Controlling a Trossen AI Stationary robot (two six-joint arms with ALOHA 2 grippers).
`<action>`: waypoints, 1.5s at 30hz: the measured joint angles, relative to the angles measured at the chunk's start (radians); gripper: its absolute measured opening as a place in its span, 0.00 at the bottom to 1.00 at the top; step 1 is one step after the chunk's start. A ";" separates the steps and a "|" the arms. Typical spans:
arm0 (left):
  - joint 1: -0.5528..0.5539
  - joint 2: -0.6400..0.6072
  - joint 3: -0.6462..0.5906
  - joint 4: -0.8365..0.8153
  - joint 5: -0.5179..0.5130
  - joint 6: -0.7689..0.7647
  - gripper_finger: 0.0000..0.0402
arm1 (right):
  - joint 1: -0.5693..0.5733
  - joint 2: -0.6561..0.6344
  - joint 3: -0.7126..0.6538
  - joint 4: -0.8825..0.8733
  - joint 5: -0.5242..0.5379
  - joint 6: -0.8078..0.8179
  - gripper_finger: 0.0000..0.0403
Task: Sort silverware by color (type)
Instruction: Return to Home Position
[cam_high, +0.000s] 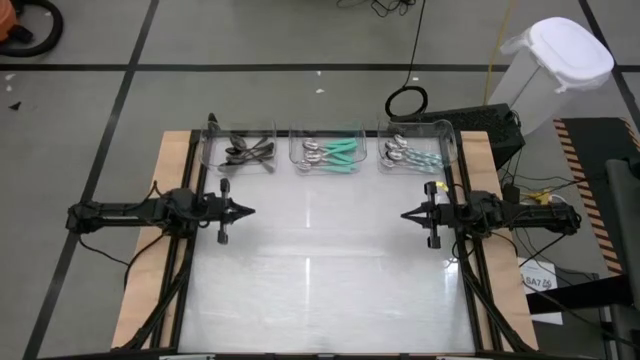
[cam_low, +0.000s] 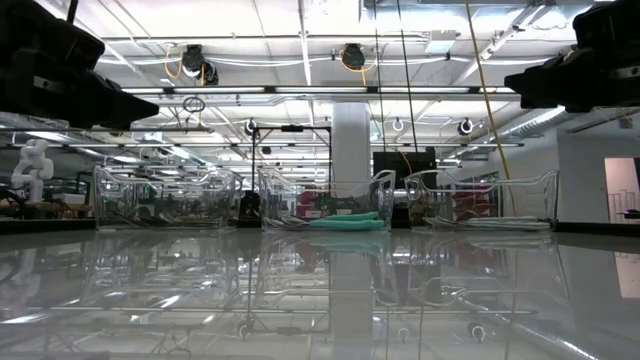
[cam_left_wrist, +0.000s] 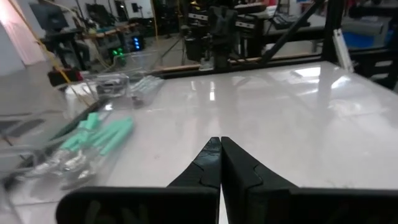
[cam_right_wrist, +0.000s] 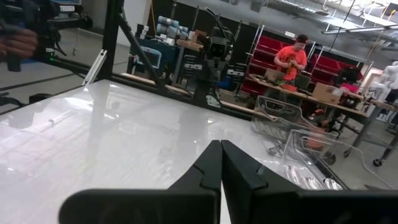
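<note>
We see the left gripper (cam_high: 250, 211) at 9 o'clock and right gripper (cam_high: 405, 215) at 3 o'clock clenched empty, the silverware (cam_high: 338, 155) sorted in clear bins (cam_high: 448, 140) at 12 o'clock; a stray homing sweep could clip a bin.

A rectangular table with a glossy white top (cam_high: 320, 290) carries everything; the ceiling lights show as pale streaks in its sheen. A pale wooden board (cam_high: 148, 265) shows as a border down its left and right sides. Black metal frame rails (cam_high: 178, 275) run along both of those sides, standing on the table's edges. Three clear plastic bins stand upright in a row along the far edge, side by side with narrow gaps between them: the left bin (cam_high: 214, 146), the middle bin (cam_high: 330, 132) and the right bin (cam_high: 446, 141).
</note>
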 joint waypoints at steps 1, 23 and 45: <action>-0.001 0.000 0.000 -0.001 0.006 -0.014 0.00 | 0.000 0.000 0.000 0.000 0.000 0.000 0.00; -0.134 -0.085 0.017 -0.027 -0.128 -0.012 0.00 | 0.000 0.000 0.000 0.001 -0.003 0.034 0.00; -0.147 -0.117 0.018 -0.031 -0.108 -0.025 0.00 | 0.000 0.002 0.000 0.002 -0.004 0.085 0.00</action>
